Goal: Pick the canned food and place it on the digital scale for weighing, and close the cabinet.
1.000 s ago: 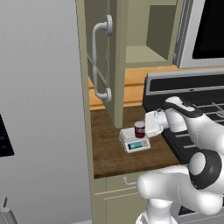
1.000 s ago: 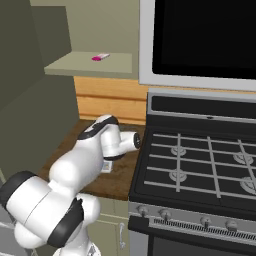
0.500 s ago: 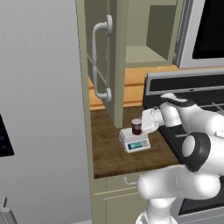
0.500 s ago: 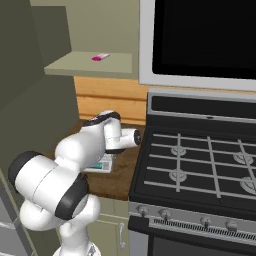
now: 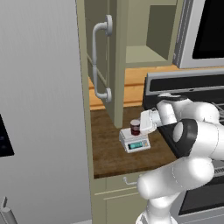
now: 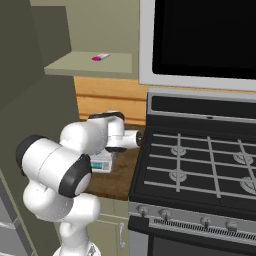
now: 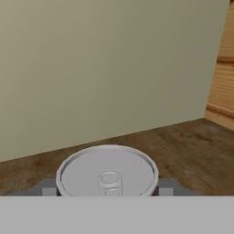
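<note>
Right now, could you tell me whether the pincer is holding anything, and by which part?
The pincer grips the canned food by its opposite sides, just below the silvery top, with the can standing on the digital scale.

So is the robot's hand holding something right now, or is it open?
Gripper: it sits at the canned food on the digital scale, but whether it is open or shut cannot be told.

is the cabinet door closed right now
No, the cabinet door stands swung open, with its inner shelf exposed, while the canned food sits on the digital scale.
</note>
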Available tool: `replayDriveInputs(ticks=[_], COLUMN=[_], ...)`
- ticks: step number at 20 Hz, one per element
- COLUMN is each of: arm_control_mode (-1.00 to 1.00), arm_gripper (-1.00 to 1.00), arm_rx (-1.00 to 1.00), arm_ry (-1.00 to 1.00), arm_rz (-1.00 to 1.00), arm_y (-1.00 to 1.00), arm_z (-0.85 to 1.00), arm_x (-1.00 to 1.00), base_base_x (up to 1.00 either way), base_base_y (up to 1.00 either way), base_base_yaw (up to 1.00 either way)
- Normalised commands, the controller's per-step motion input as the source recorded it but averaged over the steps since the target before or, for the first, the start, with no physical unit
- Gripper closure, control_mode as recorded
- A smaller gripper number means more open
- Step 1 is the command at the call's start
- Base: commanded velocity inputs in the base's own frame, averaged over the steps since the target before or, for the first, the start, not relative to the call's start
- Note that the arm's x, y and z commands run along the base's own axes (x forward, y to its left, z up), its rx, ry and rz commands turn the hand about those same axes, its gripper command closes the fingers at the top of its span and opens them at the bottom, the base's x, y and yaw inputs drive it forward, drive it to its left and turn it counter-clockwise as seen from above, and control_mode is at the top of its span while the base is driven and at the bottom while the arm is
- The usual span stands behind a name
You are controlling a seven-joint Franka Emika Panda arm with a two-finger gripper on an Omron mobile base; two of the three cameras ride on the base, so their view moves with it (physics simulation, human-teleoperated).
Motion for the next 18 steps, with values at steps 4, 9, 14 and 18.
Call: replayDriveInputs(ticks=[4, 9, 14, 18], arm_control_mode=[-1.0, -1.0, -1.0, -1.0], arm_gripper=[1.0, 1.0, 1.0, 1.0], arm_rx=[0.0, 0.0, 0.0, 0.0], arm_ry=[-0.06, -0.02, 0.0, 0.0], arm_rz=[0.0, 0.0, 0.0, 0.0], arm_y=[0.0, 0.0, 0.0, 0.0], arm_z=[-0.24, -0.05, 0.0, -0.13], arm_x=[0.11, 0.23, 0.24, 0.02], base_base_x=[0.0, 0.0, 0.0, 0.0], base_base_y=[0.0, 0.0, 0.0, 0.0], base_base_yaw=[0.0, 0.0, 0.0, 0.0])
